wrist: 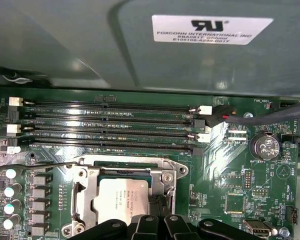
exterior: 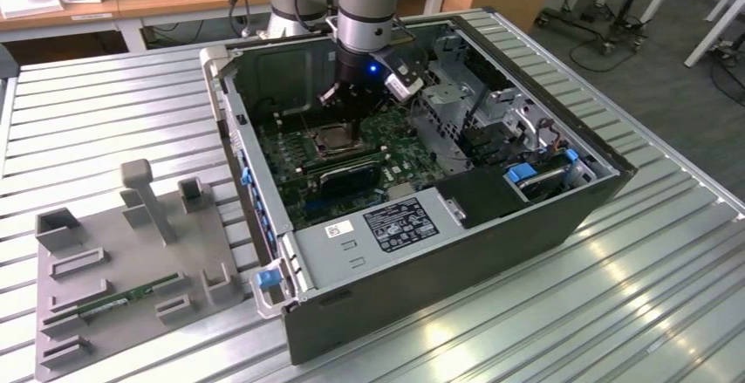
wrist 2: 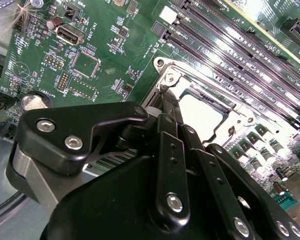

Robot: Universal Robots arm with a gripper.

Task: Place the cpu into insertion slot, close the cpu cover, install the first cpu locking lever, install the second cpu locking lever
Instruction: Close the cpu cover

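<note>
One open computer case [exterior: 466,252] lies on the slatted table [exterior: 652,296]. Near the middle of its green circuit board [wrist: 230,175], the cpu [wrist: 121,201] sits in the insertion slot [wrist: 132,173], with the cpu cover [wrist: 85,192] down around it. Just beyond, the gripper [wrist 2: 166,100] hangs at the cover's edge, fingers pinched narrow.

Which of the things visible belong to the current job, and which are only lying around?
Job:
cpu
cpu cover
insertion slot
gripper, at the socket

Lying about:
memory slots
coin battery
memory stick on the grey tray
</note>
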